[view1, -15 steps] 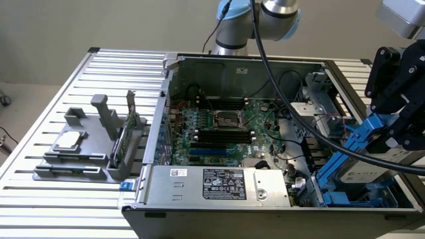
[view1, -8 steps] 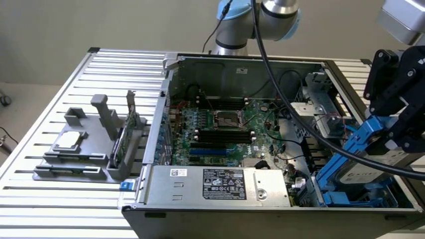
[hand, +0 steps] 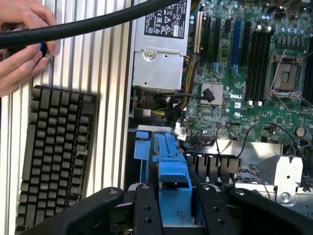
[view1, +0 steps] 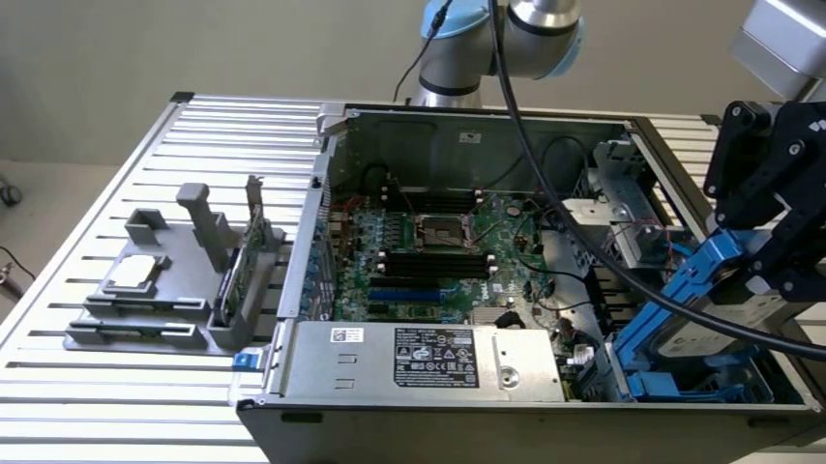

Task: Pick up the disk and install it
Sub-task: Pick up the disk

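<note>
1. The black gripper [view1: 764, 271] holds the flat silver-grey metal disk [view1: 752, 307] by its blue plastic frame.
2. The disk hangs tilted above the blue bay [view1: 678, 387], at the exterior view's right end of the open grey computer case [view1: 516, 425].
3. I think it helps to line the frame up straight with the bay and move slowly.
4. The thick black cable [hand: 98, 22] runs close by and might snag.

Bright, even lighting — shadows soft and faint.
</note>
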You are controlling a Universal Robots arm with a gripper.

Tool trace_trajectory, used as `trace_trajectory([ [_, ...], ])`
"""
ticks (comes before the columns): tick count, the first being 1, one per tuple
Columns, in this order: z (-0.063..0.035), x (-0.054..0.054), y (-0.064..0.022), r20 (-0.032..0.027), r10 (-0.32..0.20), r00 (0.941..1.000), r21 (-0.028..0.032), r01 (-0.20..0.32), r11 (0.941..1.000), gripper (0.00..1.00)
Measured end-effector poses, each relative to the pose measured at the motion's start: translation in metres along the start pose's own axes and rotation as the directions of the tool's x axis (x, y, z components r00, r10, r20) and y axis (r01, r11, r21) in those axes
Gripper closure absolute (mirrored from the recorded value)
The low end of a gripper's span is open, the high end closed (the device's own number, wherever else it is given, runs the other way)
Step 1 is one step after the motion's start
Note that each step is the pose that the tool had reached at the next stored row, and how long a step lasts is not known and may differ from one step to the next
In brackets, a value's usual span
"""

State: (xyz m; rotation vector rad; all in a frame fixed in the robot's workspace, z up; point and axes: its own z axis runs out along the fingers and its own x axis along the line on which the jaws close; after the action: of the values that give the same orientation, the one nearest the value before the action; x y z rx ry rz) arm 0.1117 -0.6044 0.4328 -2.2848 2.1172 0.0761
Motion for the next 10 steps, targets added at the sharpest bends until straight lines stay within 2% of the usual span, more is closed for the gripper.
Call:
trace_trajectory([
  [5,0.002,0.0001,0.0,0.0135,-0.001,0.9999,0.0009,0.0,1.0,0.67],
  [10,0.0046,0.0004,0.0,0.0209,-0.001,0.9998,0.0015,0.001,1.0,0.67],
])
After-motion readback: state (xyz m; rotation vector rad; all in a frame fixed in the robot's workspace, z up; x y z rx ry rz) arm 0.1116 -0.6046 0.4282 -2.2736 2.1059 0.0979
